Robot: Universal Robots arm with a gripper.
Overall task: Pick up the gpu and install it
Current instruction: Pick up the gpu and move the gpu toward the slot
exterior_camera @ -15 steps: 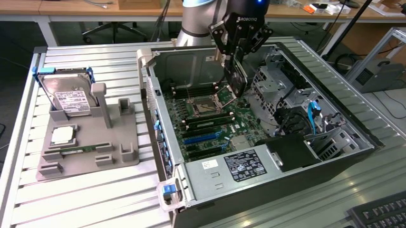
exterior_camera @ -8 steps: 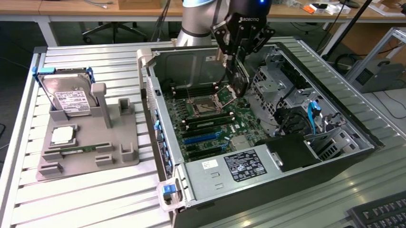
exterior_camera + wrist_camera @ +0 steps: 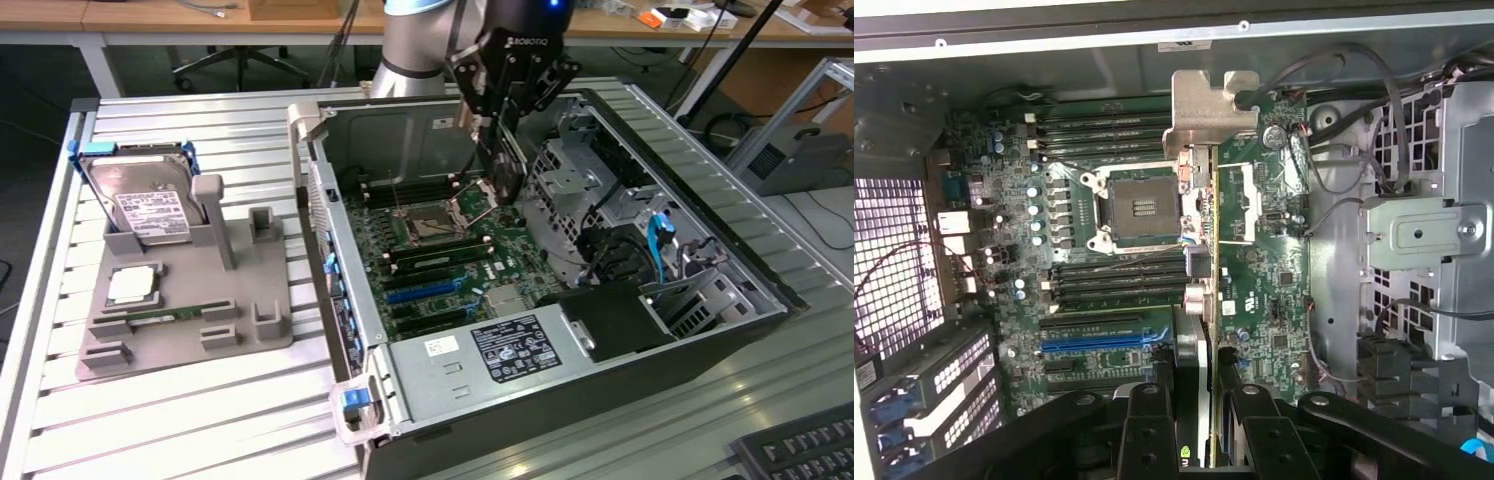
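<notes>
My gripper (image 3: 503, 118) hangs over the open computer case (image 3: 340, 300), shut on the gpu (image 3: 506, 165). The card hangs edge-down from the fingers, above the motherboard (image 3: 494, 255) and just to the exterior view's right of the CPU socket (image 3: 434, 225). In the wrist view the gpu (image 3: 1201, 300) runs edge-on away from the gripper (image 3: 1199, 435). Its silver end bracket (image 3: 1204, 105) is at the far end, past the socket (image 3: 1139, 205). The blue expansion slot (image 3: 1099, 345) lies to one side of the card, apart from it.
A grey holder (image 3: 254, 300) at the exterior view's left carries a hard drive (image 3: 150, 205), a CPU (image 3: 131, 285) and a memory stick (image 3: 154, 318). Inside the case are the power supply (image 3: 514, 350) and drive cage (image 3: 581, 175). A keyboard (image 3: 801, 450) lies nearby.
</notes>
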